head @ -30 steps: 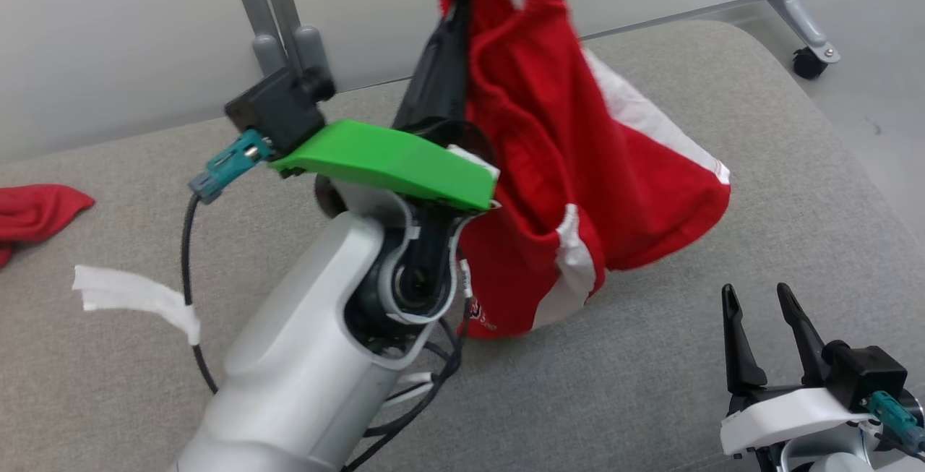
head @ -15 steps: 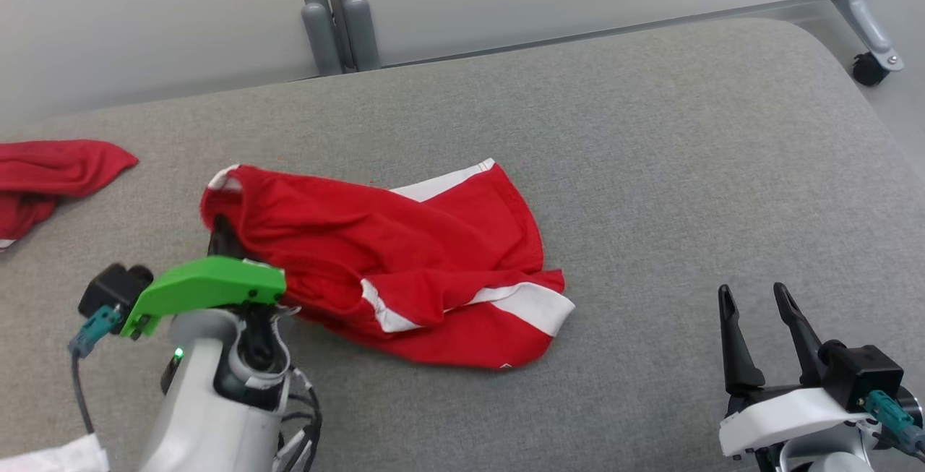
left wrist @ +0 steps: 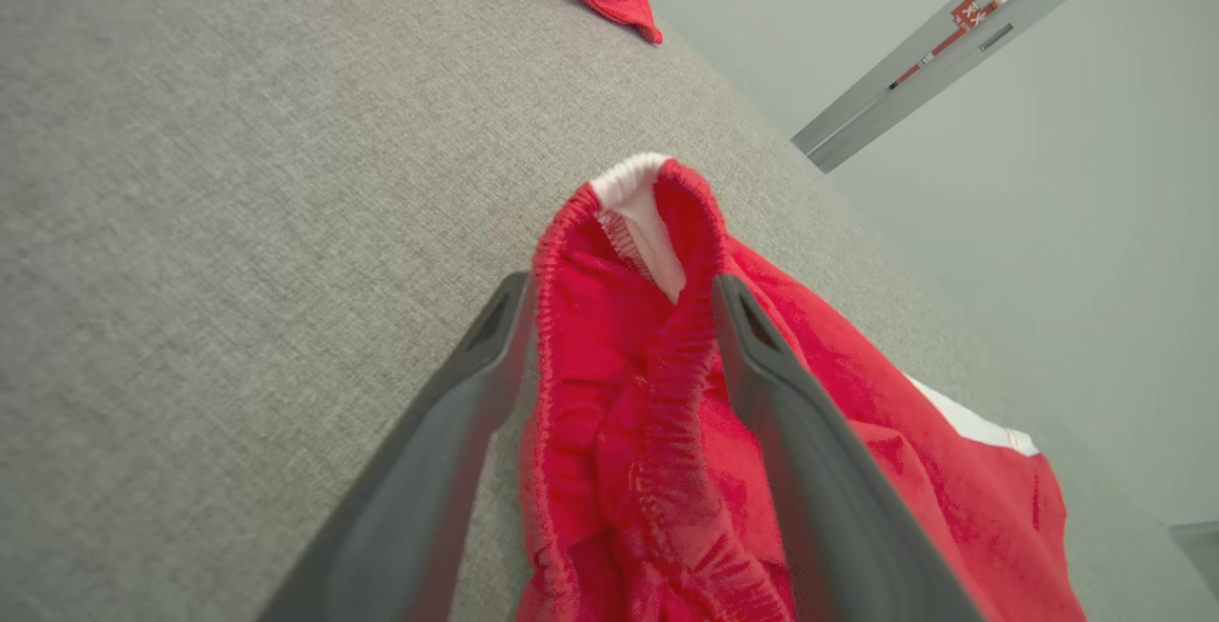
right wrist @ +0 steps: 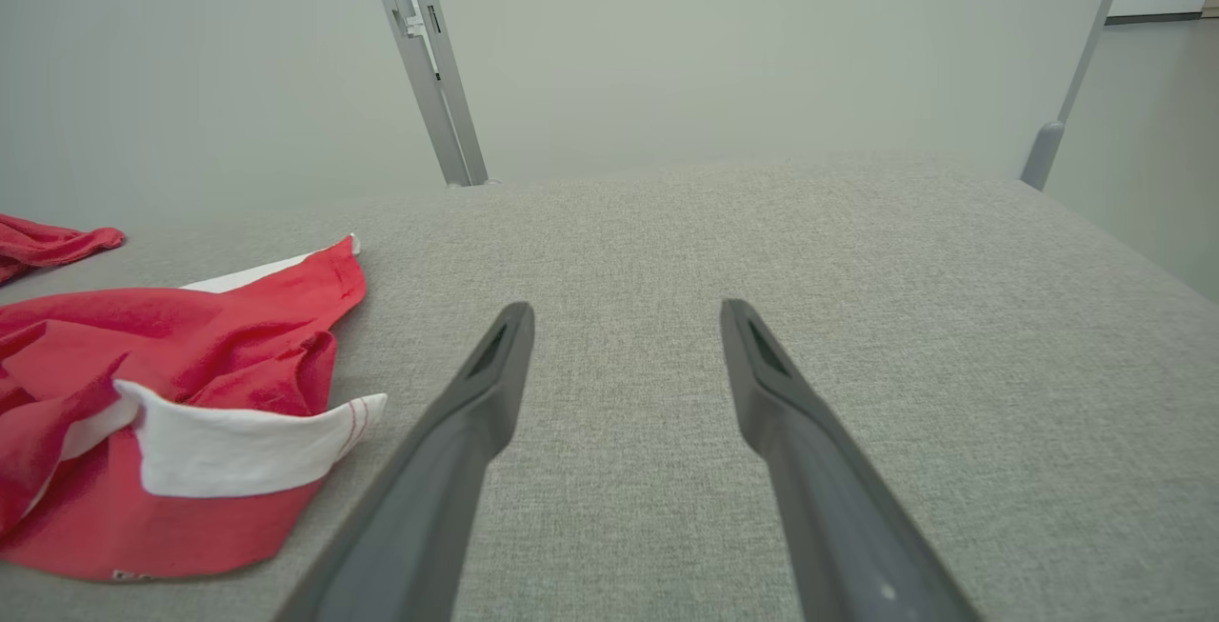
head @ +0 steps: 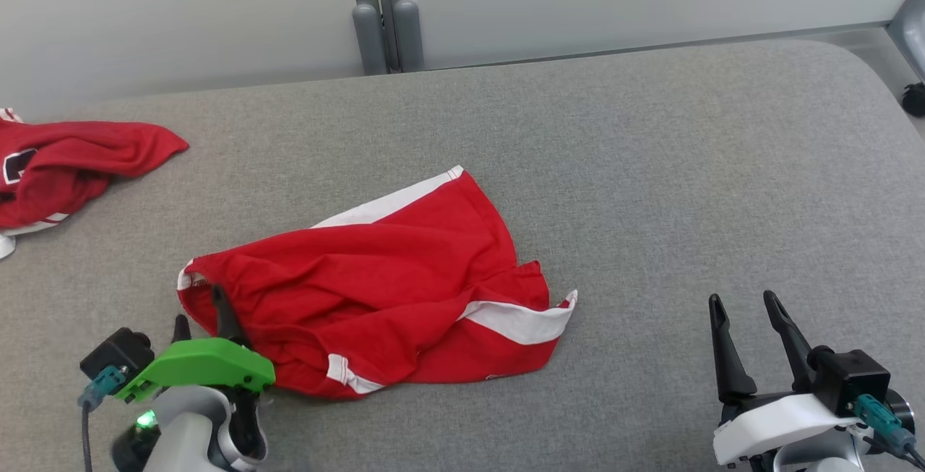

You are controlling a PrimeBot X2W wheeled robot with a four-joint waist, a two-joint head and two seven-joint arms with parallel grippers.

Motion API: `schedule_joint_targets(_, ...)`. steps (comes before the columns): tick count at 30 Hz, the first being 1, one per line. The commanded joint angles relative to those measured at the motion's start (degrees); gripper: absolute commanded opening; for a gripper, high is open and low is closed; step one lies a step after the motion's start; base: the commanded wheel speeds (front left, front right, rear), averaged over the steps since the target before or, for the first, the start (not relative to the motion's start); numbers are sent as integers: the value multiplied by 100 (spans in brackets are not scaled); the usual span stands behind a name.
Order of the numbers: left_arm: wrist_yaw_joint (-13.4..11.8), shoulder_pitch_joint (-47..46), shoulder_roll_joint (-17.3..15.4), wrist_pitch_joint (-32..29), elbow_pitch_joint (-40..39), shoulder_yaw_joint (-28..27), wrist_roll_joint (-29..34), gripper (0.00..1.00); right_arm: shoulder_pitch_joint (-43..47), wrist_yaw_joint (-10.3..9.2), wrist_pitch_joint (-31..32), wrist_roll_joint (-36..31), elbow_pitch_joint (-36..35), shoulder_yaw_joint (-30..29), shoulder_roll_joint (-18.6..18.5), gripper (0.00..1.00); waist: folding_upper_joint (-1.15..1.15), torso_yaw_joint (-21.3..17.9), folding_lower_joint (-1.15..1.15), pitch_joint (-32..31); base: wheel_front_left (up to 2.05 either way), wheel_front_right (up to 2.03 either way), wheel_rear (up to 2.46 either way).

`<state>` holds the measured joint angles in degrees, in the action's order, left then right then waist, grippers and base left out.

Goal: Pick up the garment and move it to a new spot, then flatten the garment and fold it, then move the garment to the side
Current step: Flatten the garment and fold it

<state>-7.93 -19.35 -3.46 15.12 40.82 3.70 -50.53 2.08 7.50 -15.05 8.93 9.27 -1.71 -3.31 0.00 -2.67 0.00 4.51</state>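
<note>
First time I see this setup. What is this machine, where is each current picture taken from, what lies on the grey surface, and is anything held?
This is a two-armed robot; each arm ends in a two-fingered claw. The wide picture comes from its head, looking down; the other two from wrist cameras, looking along each claw. On the grey surface lies a crumpled red garment with white stripes; a second red garment lies far left. The left claw is open, the garment's waistband standing between its fingers; the right claw is open and empty.

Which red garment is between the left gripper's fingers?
The red shorts in the middle: their waistband lies inside the open left gripper. The other red garment lies apart, far left.
</note>
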Motion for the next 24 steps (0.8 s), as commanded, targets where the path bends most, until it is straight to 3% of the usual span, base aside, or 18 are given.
schedule_joint_targets(1,-58,178,-289,4,-146,155,609,100,77,-2,-20,-29,11,15,-19,100,0,24,0,-78,0,0,0)
schedule_joint_targets(4,-213,566,-301,3,-514,318,1199,100,129,-2,-20,-19,-6,13,-16,100,0,31,0,-156,0,0,0)
schedule_joint_targets(7,-265,832,-385,-19,-1010,381,1410,100,191,-1,-20,5,-14,3,-12,100,0,47,0,-199,0,0,0)
schedule_joint_targets(13,-27,1271,-421,-1026,-1925,1245,1721,100,221,-1,-20,8,17,69,-2,100,0,37,0,-191,0,0,0)
schedule_joint_targets(22,-227,1489,-488,-1973,-2238,1758,1867,100,118,-2,-20,66,5,151,14,100,0,-181,0,-67,0,0,0)
schedule_joint_targets(23,-243,1509,-519,-2016,-2250,1765,1872,97,134,-1,-20,75,3,142,18,100,0,-188,0,-54,0,0,0)
schedule_joint_targets(24,-249,1521,-545,-2052,-2269,1767,1859,78,150,-1,-20,80,3,135,20,100,0,-197,0,-35,0,0,0)
